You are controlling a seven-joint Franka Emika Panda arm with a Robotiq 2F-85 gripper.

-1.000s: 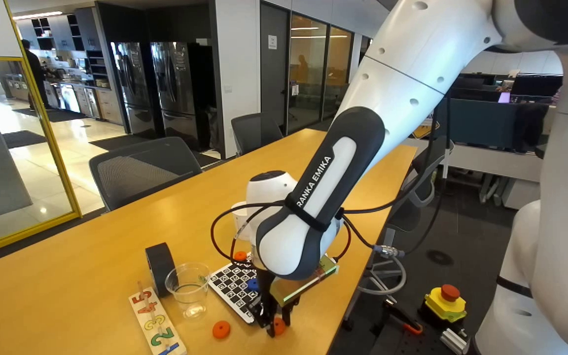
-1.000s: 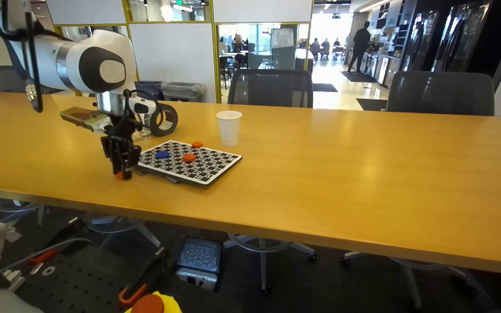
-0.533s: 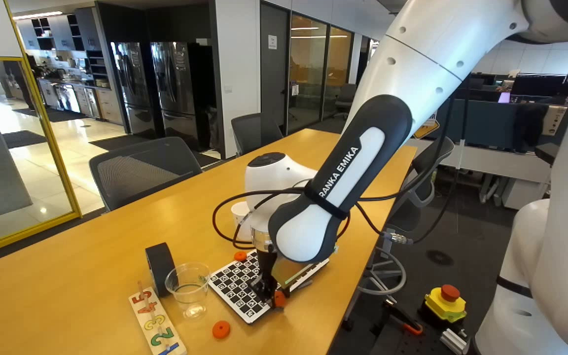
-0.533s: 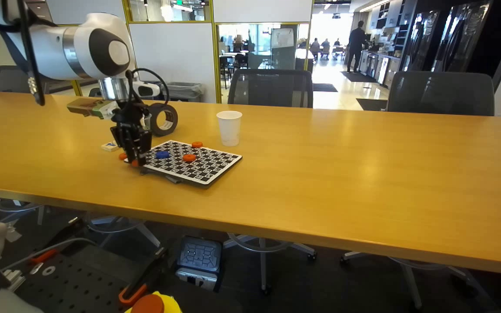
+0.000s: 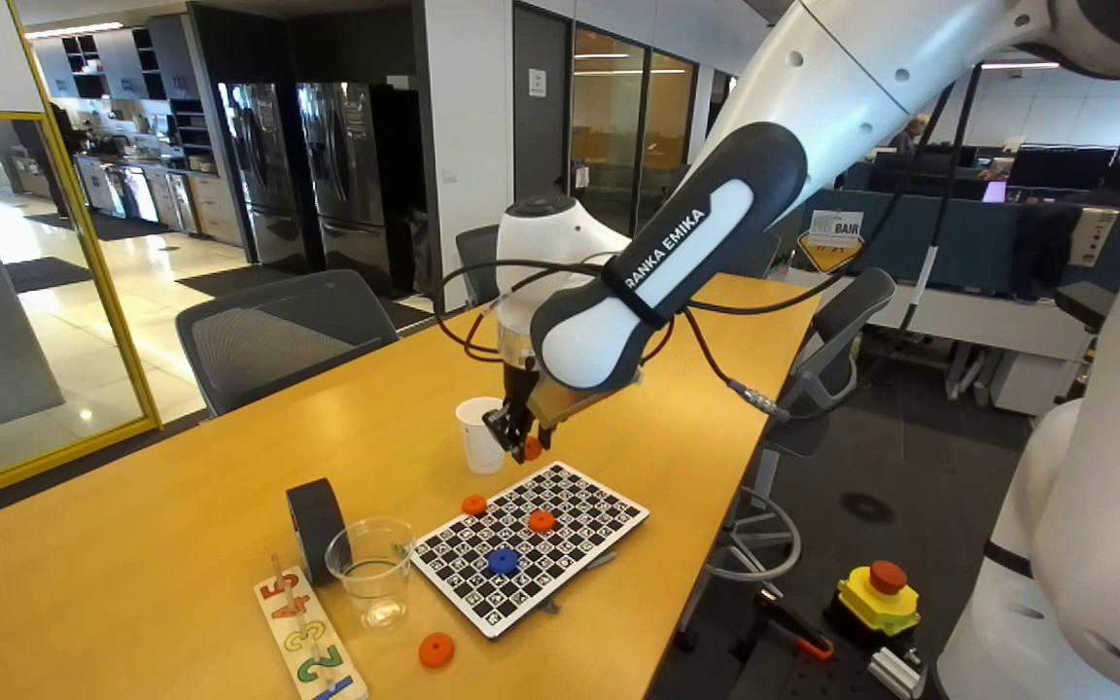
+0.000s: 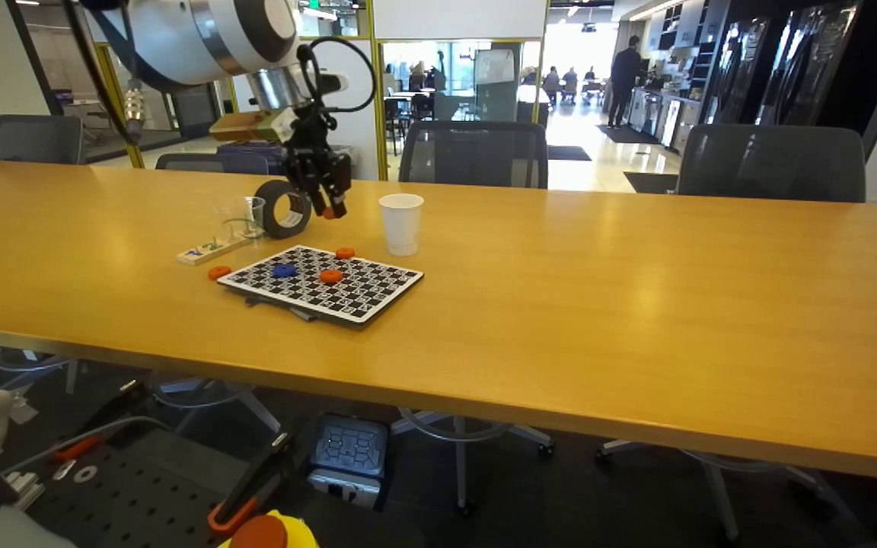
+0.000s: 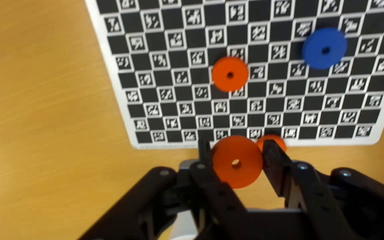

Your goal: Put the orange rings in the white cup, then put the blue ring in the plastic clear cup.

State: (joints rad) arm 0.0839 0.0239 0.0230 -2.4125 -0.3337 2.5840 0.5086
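My gripper (image 7: 237, 156) is shut on an orange ring (image 7: 240, 176), held by its edges in the air. In both exterior views the gripper (image 5: 524, 447) (image 6: 330, 209) hangs beside the upright white cup (image 5: 480, 436) (image 6: 402, 225). The cup shows partly behind the gripper in the wrist view (image 7: 183, 224). An orange ring (image 5: 542, 515) and the blue ring (image 5: 503, 561) (image 7: 325, 40) lie on the checkered board. Another orange ring (image 5: 474, 506) is at the board's edge, and another (image 5: 437, 642) lies on the table. The clear cup (image 5: 370, 574) (image 6: 252, 221) stands upright. The white cup's inside is hidden.
The checkered board (image 5: 609, 508) (image 6: 362, 293) lies flat on the wooden table. A black tape roll (image 5: 317, 530) (image 6: 303, 209) stands on edge next to the clear cup. A numbered wooden strip with a rod (image 5: 302, 632) lies in front of them.
The gripper has lifted the orange ring from the table near the board's corner and carried it up across the board to beside the white cup. The other rings and cups have not moved.
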